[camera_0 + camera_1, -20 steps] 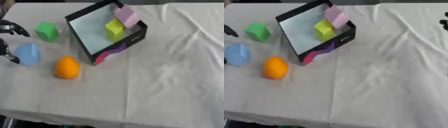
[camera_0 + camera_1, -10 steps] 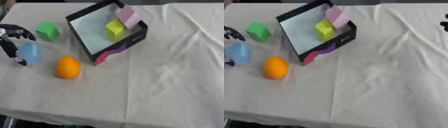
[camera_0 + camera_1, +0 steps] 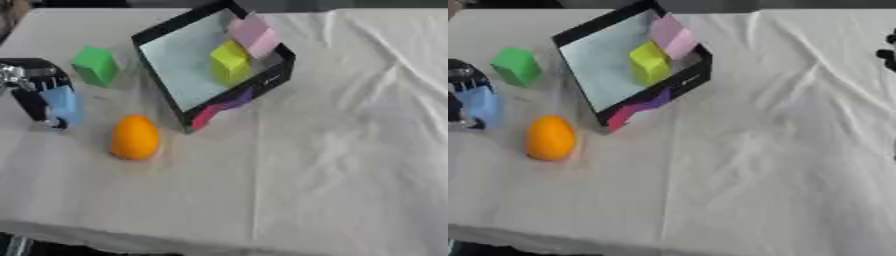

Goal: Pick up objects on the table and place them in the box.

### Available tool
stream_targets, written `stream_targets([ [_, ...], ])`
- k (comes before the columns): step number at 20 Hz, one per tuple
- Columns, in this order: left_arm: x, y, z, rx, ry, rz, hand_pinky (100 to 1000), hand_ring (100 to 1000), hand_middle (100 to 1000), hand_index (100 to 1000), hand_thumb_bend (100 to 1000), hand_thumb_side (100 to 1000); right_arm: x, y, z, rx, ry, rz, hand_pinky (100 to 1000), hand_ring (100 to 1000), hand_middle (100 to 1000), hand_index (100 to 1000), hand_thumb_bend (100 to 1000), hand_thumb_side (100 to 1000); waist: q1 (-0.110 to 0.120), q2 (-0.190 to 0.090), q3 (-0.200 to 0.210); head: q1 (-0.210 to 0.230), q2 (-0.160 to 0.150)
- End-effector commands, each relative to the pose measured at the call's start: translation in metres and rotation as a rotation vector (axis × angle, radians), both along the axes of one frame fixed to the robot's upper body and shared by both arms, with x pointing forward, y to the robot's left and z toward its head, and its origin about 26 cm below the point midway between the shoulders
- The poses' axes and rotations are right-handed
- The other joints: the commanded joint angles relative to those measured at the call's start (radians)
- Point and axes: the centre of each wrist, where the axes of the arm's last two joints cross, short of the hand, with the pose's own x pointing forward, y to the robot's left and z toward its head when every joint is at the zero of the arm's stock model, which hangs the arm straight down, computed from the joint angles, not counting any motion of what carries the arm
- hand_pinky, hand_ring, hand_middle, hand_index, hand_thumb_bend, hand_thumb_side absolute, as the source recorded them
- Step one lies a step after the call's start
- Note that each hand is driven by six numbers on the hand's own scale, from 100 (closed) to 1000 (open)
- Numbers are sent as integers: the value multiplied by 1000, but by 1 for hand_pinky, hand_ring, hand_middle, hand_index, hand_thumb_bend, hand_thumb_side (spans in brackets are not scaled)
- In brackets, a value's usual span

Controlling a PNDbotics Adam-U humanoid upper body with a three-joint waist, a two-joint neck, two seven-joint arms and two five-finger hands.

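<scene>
Left hand is seen at the table's left edge, fingers curled down round the light blue block. Right hand is shown only in the right eye view, as dark fingers at the right edge; open or curled cannot be told. An orange egg-shaped object lies just right of the blue block, a green cube behind it. In the black box, tilted, a yellow block and a pink block are held.
</scene>
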Motion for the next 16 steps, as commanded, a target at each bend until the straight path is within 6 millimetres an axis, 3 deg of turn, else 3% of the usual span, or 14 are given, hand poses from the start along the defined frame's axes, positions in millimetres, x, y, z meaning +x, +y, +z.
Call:
stream_targets([
  [1, -10, -6, 61, 14, -170, -42, 589, 531, 458, 514, 512, 100, -1, -5, 12, -24, -28, 1, 874, 762, 761, 807, 100, 680, 3, -25, 1, 0, -3],
  [4, -21, -33, 107, 6, -278, -137, 589, 528, 456, 510, 505, 100, -2, -7, 14, -29, -35, -2, 874, 762, 761, 806, 100, 675, 4, -30, 4, -5, 3],
  [8, -22, -84, 140, -14, -349, -269, 590, 524, 453, 503, 513, 100, 0, -5, 19, -31, -47, 16, 874, 762, 761, 806, 100, 667, 2, -36, 2, -9, 8],
  [12, -3, -139, 143, -70, -392, -333, 592, 518, 448, 496, 495, 100, 4, 4, 28, -27, -70, 61, 874, 762, 761, 806, 100, 658, -9, -37, -15, 9, 0],
  [16, 24, -166, 120, -46, -401, -299, 608, 529, 458, 511, 556, 100, 8, 15, 34, -24, -86, 109, 874, 762, 761, 807, 100, 661, -14, -30, -43, 33, -7],
])
